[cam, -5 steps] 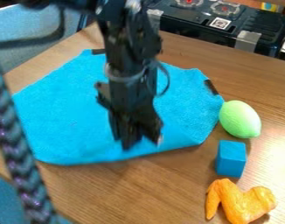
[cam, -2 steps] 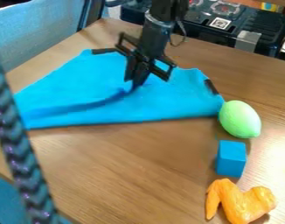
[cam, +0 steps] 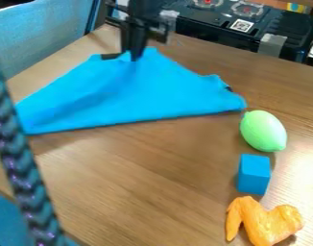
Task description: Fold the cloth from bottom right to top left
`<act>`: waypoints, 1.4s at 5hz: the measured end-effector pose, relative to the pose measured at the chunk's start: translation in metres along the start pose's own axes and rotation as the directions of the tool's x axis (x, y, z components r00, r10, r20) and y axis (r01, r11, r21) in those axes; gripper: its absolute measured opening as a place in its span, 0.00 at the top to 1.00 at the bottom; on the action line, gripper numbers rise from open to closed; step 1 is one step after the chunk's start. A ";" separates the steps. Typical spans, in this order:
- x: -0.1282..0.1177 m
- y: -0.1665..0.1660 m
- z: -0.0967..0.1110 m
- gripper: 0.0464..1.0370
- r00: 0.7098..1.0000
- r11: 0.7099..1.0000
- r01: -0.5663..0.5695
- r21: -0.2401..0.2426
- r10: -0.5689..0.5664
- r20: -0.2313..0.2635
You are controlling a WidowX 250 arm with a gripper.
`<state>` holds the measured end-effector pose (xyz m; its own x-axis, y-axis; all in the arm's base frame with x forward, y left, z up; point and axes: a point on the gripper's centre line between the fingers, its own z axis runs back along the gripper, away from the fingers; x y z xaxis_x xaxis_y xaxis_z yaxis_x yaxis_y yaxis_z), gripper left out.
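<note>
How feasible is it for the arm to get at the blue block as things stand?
Probably yes, once the gripper frees the cloth it seems to pinch: nothing covers the blue block, though the green toy and orange wing sit close by.

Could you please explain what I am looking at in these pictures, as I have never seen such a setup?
The black machine is a robot arm, coming in from the top; its two-finger gripper works like a hand. A fixed camera looks down at a slant on the wooden table. The gripper appears to hold the far edge of the blue cloth, which is partly folded. To the right lie a green, fruit-shaped object, a blue block and an orange, wing-shaped piece. A dark braided strand crosses the left side.
</note>
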<state>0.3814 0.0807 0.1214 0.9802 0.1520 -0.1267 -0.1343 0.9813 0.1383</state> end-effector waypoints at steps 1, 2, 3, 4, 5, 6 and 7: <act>0.011 0.028 0.028 0.98 0.995 0.995 -0.040 -0.089 0.048 0.086; 0.023 0.050 0.016 0.98 0.994 0.994 -0.070 -0.080 0.076 0.073; 0.031 0.054 0.005 0.96 0.993 0.997 -0.068 -0.037 0.071 0.089; 0.039 0.059 0.000 0.80 0.991 0.997 -0.072 -0.010 0.072 0.109; 0.044 0.050 -0.014 0.51 0.989 0.997 -0.061 -0.055 0.068 0.134; 0.042 0.055 0.001 0.23 0.979 0.993 -0.076 -0.092 0.092 0.180; 0.042 0.064 0.023 0.04 0.969 0.980 -0.109 -0.168 0.143 0.203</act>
<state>0.4169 0.1467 0.1476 0.9599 0.2633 0.0965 -0.2630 0.9647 -0.0153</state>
